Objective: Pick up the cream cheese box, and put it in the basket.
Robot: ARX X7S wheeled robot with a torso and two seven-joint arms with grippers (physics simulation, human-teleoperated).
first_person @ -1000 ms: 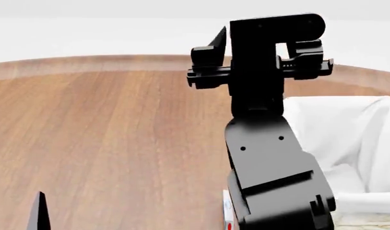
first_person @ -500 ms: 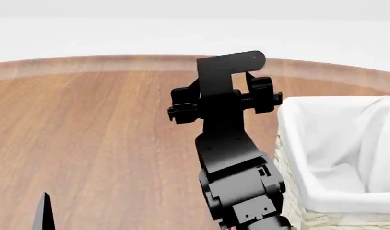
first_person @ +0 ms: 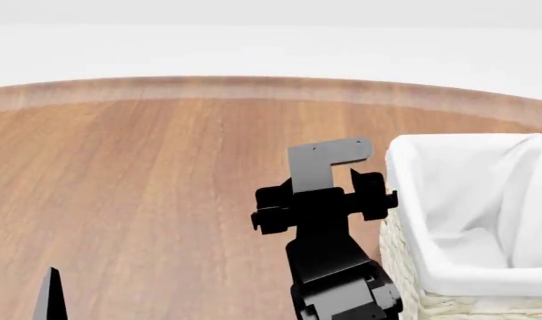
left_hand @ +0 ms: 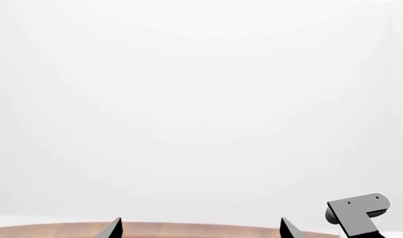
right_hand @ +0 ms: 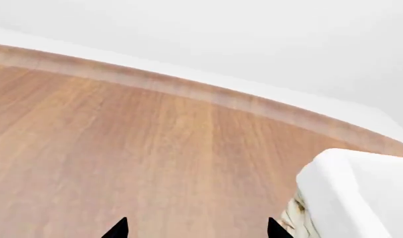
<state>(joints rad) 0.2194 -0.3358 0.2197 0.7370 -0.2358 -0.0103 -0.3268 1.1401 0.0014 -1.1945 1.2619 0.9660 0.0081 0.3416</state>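
Left wrist view: the left gripper [left_hand: 200, 229] showed two black fingertips spread apart over the far edge of the brown wooden counter [left_hand: 201, 230], holding nothing.

Head view: the right gripper [first_person: 324, 200] hung just left of the large cream wicker basket with white cloth liner [first_person: 413, 200]; I could not tell its fingers' state there. The cream cheese box was nowhere visible, so I judged the pick not yet made.

Right wrist view: its tips stood apart, empty.

Right claw [right_hand: 196, 229] spread wide; left claw [left_hand: 200, 229] apparently likewise.

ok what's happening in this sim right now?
Two-armed robot at a wooden table. The right gripper is open and empty, its arm raised over the table just beside the basket, not above it. The left gripper is also open, idle, facing mostly blank background. The basket interior that shows holds only its white liner. The cream cheese box isn't visible in any view, so nothing is picked yet.
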